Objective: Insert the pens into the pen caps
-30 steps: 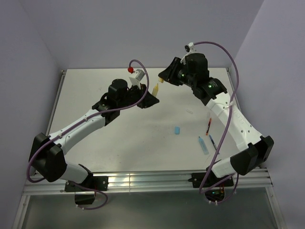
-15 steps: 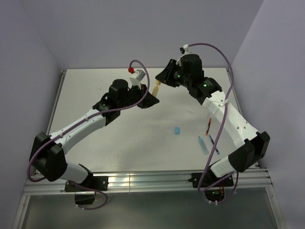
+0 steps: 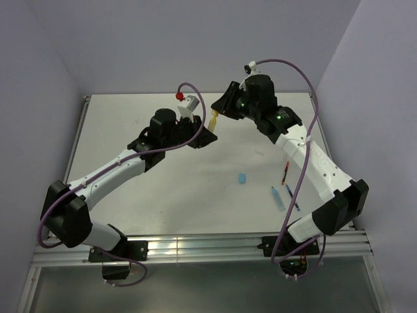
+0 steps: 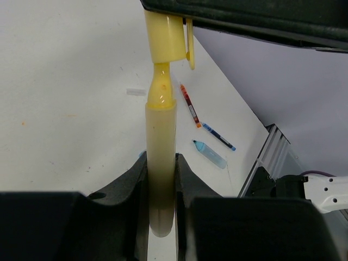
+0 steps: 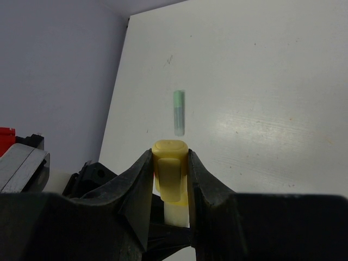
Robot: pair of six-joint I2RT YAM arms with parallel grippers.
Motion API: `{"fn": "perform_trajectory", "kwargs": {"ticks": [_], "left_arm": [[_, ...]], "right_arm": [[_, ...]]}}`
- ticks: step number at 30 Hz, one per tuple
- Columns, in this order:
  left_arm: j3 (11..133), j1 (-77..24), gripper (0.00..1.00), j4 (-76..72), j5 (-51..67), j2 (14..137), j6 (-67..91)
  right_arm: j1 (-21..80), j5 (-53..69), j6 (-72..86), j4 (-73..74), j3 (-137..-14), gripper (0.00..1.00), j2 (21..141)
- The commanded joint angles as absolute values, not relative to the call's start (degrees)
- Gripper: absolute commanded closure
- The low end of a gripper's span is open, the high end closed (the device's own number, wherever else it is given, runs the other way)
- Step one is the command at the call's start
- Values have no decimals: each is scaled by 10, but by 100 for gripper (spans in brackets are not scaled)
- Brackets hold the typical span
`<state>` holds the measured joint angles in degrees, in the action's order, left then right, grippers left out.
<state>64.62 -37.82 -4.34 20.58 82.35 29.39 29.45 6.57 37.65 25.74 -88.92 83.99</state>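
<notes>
Yellow pen (image 4: 161,168) above white table (image 3: 195,192).

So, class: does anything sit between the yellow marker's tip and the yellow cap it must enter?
Nothing visible does. The left gripper's yellow marker has its tip right at the mouth of the yellow cap held by the right gripper.

No legible text, labels or numbers, red pen (image 4: 190,106) too small to tell
</notes>
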Motion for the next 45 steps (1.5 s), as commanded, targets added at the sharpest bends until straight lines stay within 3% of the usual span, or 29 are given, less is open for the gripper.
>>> {"fn": "perform_trajectory", "kwargs": {"ticks": [1,21,45], "left_arm": [[662,-380,100,-62,184,804,282],[647,-355,100,-89,188,779,303],[640,-366,100,-125,113,732,284]], "right_arm": [[302,65,375,248,-907,100,845],[333,47,379,235,-881,100,855],[420,1,403,185,-794,100,811]]}}
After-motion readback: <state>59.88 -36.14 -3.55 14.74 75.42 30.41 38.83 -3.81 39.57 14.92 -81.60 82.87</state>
